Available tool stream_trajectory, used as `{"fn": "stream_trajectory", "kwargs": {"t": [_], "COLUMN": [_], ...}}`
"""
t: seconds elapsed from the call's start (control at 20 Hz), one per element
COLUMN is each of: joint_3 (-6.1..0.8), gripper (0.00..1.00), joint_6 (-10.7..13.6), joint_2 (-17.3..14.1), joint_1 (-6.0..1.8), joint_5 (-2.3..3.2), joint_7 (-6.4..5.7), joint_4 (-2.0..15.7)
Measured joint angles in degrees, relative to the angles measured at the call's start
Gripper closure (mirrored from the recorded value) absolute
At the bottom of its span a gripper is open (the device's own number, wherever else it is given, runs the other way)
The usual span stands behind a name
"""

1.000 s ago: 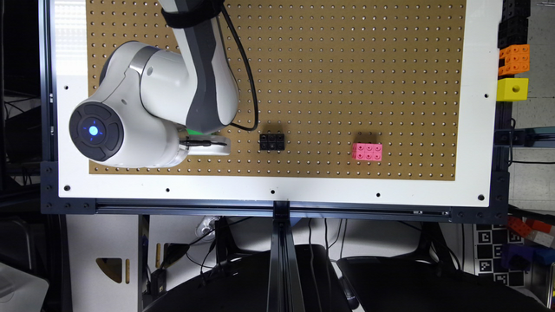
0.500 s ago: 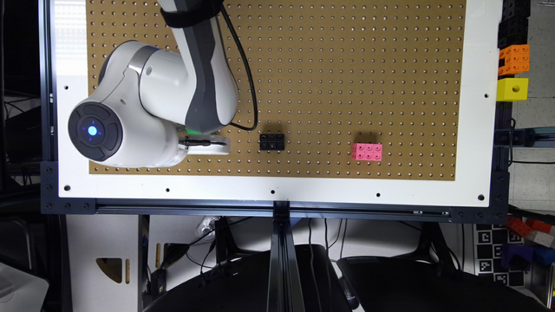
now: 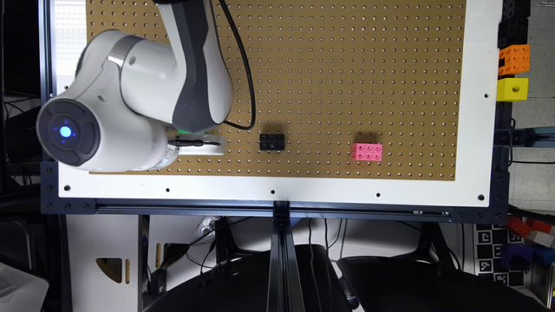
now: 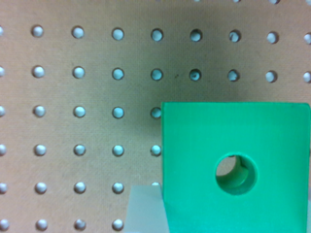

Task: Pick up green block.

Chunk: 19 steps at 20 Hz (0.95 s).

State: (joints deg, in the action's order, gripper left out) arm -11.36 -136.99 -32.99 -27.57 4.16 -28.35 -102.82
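The green block (image 4: pixel 194 145), a bright green cube with one round hole in its face, looms close in the wrist view over the brown pegboard (image 4: pixel 77 87). One pale finger (image 4: pixel 143 208) presses flat against the block's side, and my gripper (image 4: pixel 228 213) is shut on the block. In the exterior view, a sliver of the green block (image 3: pixel 186 131) peeks out under the arm at that view's left. The white gripper (image 3: pixel 201 147) sits right beside it, low over the board.
A black brick (image 3: pixel 272 141) lies on the pegboard (image 3: pixel 347 65) near the middle, with a pink studded brick (image 3: pixel 367 152) further toward the exterior view's right. A yellow cube (image 3: pixel 512 89) and an orange brick (image 3: pixel 514 59) sit off the board's right edge.
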Motion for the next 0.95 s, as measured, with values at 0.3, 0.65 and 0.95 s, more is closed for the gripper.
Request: {"fn": "stream_trajectory", "kwargs": {"t": [0.3, 0.65, 0.95], "joint_3": [-0.15, -0.34, -0.39], "gripper": [1.00, 1.00, 1.00], "joint_6": [3.8, 6.9, 7.2], "joint_2": [3.8, 7.3, 7.8], "joint_1": [0.01, 0.01, 0.01], "joint_5": [0.00, -0.04, -0.04], "joint_7": [-0.13, -0.35, -0.52], "joint_4": [-0.01, 0.01, 0.00]}}
